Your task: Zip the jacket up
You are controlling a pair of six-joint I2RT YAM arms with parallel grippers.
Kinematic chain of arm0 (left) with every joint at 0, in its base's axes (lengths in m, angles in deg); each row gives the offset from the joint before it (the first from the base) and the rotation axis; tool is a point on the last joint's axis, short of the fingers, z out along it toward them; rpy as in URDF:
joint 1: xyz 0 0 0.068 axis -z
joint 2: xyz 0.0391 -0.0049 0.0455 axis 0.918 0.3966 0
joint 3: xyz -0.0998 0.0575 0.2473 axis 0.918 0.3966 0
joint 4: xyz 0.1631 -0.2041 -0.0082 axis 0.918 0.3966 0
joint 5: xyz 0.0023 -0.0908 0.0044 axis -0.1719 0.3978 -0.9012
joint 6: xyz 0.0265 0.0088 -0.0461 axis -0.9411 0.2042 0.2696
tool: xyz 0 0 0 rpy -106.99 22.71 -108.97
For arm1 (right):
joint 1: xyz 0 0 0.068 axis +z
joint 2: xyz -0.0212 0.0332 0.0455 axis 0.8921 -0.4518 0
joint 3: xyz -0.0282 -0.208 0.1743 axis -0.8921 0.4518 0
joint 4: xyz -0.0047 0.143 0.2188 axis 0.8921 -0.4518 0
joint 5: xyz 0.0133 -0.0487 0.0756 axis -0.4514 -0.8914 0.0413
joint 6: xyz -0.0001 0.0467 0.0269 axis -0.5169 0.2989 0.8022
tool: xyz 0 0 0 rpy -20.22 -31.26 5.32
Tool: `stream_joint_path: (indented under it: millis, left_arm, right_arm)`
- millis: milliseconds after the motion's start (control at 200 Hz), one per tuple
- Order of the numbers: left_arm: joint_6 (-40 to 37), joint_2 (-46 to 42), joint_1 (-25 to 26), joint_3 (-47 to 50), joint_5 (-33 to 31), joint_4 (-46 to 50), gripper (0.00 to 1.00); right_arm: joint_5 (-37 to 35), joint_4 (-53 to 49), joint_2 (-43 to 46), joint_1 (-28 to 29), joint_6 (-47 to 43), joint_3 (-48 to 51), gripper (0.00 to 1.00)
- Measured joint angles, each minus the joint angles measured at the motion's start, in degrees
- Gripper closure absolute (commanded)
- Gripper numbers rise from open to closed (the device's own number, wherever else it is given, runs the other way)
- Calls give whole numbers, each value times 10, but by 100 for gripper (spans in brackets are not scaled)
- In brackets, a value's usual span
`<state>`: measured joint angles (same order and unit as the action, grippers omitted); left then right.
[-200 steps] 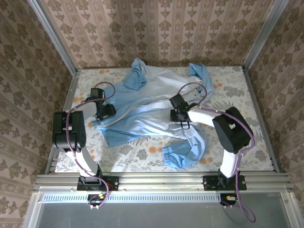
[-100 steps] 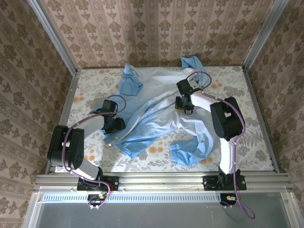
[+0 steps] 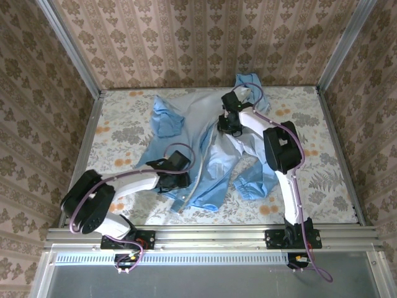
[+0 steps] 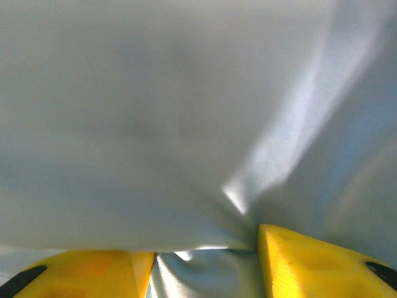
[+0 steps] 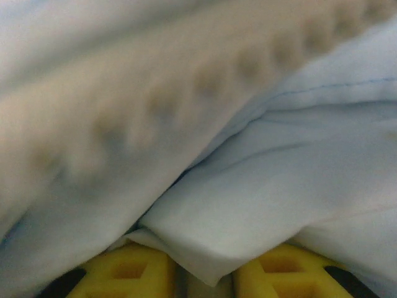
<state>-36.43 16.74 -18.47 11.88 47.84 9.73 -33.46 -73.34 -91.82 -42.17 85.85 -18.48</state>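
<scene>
Top camera's high up behind me, looking down over the whole tabletop [image 3: 329, 180]. My two wrist cameras are jammed right against the jacket [image 3: 214, 158], staring past their yellow fingertips [image 4: 310, 261] at folds the overhead sees too.

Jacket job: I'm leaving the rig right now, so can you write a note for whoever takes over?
Left gripper: half open on the jacket at its near end.
Right gripper: part open at a fold at its far end.
The jacket lies crumpled on the table, stretched between them.
Not done yet: both ends grasped.
Left: the zipper strip looks open; zip it up.
</scene>
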Motion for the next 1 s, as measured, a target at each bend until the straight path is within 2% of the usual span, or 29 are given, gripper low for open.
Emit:
stream_joint_path:
  millis: [100,210,340,480,580,680,785,895,1000]
  left_arm:
    - [4,38,31,-46,3,12,50]
    - [-16,42,31,-76,11,47,50]
    - [-67,15,-14,-103,33,86,49]
    - [-125,-24,-76,-133,55,111,49]
    - [-164,-20,-130,-164,75,113,51]
    - [-196,32,-184,-216,101,107,53]
    - [-220,127,-225,-292,125,94,54]
    - [-231,222,-256,-351,140,77,55]
    - [-230,265,-285,-346,154,63,55]
  right_arm:
    - [-1,-20,-3,17,-9,-19,64]
    - [-6,-38,10,24,-25,-18,57]
    - [-34,-52,68,25,-52,25,54]
    - [-57,-54,174,14,-64,123,53]
    - [-59,-45,234,4,-61,198,53]
    - [-57,-23,261,-2,-42,267,53]
    - [-41,-11,255,-1,-22,311,53]
    - [-27,-3,232,0,-12,311,53]
    - [-23,-9,195,-3,-7,280,55]
